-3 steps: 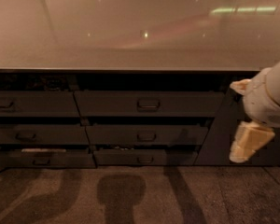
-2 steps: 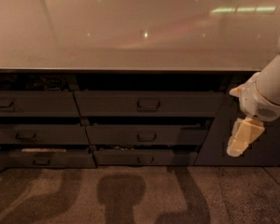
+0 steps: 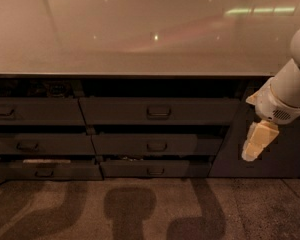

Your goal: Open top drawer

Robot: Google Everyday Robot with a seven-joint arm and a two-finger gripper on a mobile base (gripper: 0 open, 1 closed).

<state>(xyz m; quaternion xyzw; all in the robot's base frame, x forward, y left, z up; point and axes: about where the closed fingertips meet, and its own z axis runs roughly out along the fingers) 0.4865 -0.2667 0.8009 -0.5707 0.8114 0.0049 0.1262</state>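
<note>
The top drawer (image 3: pixel 200 112) is the widest dark grey front in the middle column, just under the countertop, and its small loop handle (image 3: pixel 159 112) sits at the centre. A dark gap shows above the front. My gripper (image 3: pixel 253 144), cream-coloured and hanging from the white arm (image 3: pixel 285 91), points down at the right. It is in front of the dark side panel, to the right of the drawer's right end and a little lower than its handle. It touches nothing.
A glossy beige countertop (image 3: pixel 150 34) overhangs the drawers. Two narrower drawers (image 3: pixel 145 145) sit below the top one, and a left column of drawers (image 3: pixel 35 111) stands beside them. A plain dark panel (image 3: pixel 290 149) closes the right side. The carpet floor (image 3: pixel 140 209) carries shadows.
My arm and gripper have moved left and down, closer to the right end of the drawers. The drawers have not moved.
</note>
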